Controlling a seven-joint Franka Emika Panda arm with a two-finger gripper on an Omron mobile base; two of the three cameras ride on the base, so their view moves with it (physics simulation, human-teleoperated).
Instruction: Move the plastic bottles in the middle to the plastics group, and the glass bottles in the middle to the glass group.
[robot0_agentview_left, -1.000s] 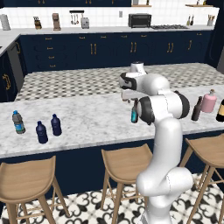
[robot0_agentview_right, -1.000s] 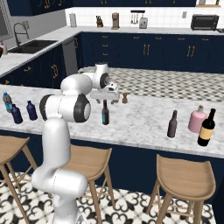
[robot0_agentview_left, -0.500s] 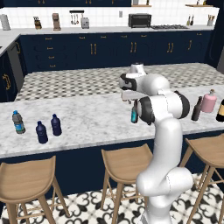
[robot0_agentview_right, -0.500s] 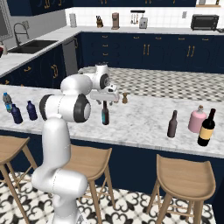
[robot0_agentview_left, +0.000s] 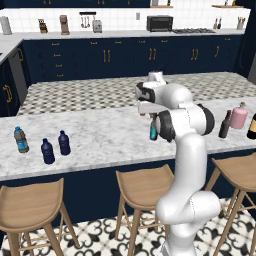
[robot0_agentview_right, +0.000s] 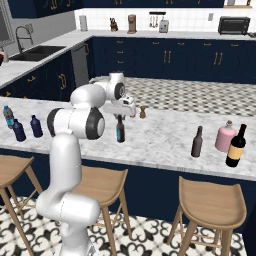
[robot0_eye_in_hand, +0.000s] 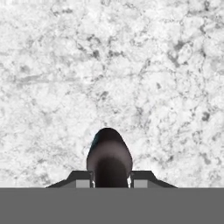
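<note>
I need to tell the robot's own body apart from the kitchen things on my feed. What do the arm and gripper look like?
The arm is glossy white, built of rounded tube-like segments, with dark round caps at the joints. Its white hand ends in the gripper, which has two small dark fingertips with pale grey faces. No cables or markings are visible.

A home kitchen: navy-blue cabinets with brass handles (robot0_agentview_left: 105, 55), a black toaster oven (robot0_agentview_left: 159, 23), a steel sink with tap (robot0_agentview_right: 31, 49), wooden bar stools (robot0_agentview_right: 210, 205) along a white marble counter (robot0_agentview_left: 100, 135).
</note>
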